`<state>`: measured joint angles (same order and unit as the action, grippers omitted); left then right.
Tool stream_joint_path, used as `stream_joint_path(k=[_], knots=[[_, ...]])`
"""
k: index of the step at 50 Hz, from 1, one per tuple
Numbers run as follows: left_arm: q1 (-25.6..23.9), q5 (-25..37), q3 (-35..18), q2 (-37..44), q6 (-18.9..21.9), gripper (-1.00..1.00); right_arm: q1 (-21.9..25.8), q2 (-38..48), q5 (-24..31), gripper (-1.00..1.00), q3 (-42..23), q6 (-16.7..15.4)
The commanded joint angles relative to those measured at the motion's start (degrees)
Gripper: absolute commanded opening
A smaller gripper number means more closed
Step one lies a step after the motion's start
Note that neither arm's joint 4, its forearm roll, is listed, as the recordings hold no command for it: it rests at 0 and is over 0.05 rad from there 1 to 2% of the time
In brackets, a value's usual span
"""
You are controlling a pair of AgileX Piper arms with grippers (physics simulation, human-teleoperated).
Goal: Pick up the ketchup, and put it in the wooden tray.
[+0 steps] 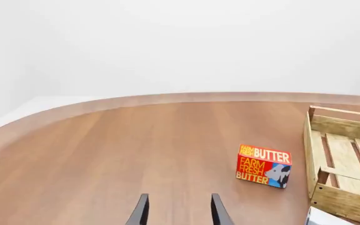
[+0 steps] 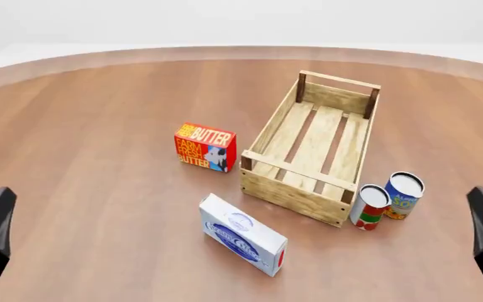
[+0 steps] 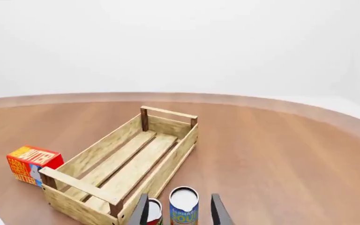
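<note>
A round wooden table (image 2: 99,126) holds the wooden tray (image 2: 268,182), nothing inside it; a white-and-blue box (image 2: 241,234) and butter box (image 2: 205,147) sit left of it, two cans (image 2: 388,200) right; one can is red, but whether it is the ketchup cannot be told; left gripper (image 1: 178,211) and right gripper (image 3: 179,211) both spread, holding nothing.

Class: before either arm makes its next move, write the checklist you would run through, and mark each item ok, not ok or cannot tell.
1. Ketchup located: cannot tell. It may or may not be the red can right of the tray.
2. Tray free to receive: ok. Only bare slats inside.
3. Left tool open and empty: ok.
4. Right tool open and empty: ok.
5. Right tool aimed at the red can: not ok. It faces the blue can more than the red can; both stand by the tray's near right corner.
6. Ketchup hidden behind something: cannot tell.
</note>
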<state>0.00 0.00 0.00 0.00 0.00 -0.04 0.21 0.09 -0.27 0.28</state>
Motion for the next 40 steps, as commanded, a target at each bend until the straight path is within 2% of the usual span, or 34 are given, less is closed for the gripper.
stream_joint_path(k=[1, 3, 4, 6, 14, 24, 30, 37, 40], knots=[[0.0, 0.0, 0.0, 0.0, 0.0, 1.00, 0.7, 1.6, -0.7, 1.00, -0.2, 0.2], [0.0, 0.0, 0.0, 0.0, 0.0, 1.00, 0.8, 2.2, -0.9, 1.00, -0.4, 0.0], [0.0, 0.0, 0.0, 0.0, 0.0, 1.00, 1.0, 4.2, -2.3, 1.00, -0.4, -1.8], [0.0, 0.0, 0.0, 0.0, 0.0, 1.00, 1.7, 5.7, -3.6, 1.00, -0.1, -3.3], [0.0, 0.0, 0.0, 0.0, 0.0, 1.00, 5.2, 16.1, -9.5, 1.00, -0.3, -8.2], [0.0, 0.0, 0.0, 0.0, 0.0, 1.00, 12.6, 23.2, -9.3, 1.00, -3.4, -11.6], [0.0, 0.0, 0.0, 0.0, 0.0, 1.00, 17.3, 29.6, -10.6, 1.00, -5.8, -10.9], [0.0, 0.0, 0.0, 0.0, 0.0, 1.00, 23.2, 32.6, -8.0, 1.00, -10.1, -6.9], [0.0, 0.0, 0.0, 0.0, 0.0, 1.00, 24.4, 34.2, -8.0, 1.00, -11.0, -6.9]])
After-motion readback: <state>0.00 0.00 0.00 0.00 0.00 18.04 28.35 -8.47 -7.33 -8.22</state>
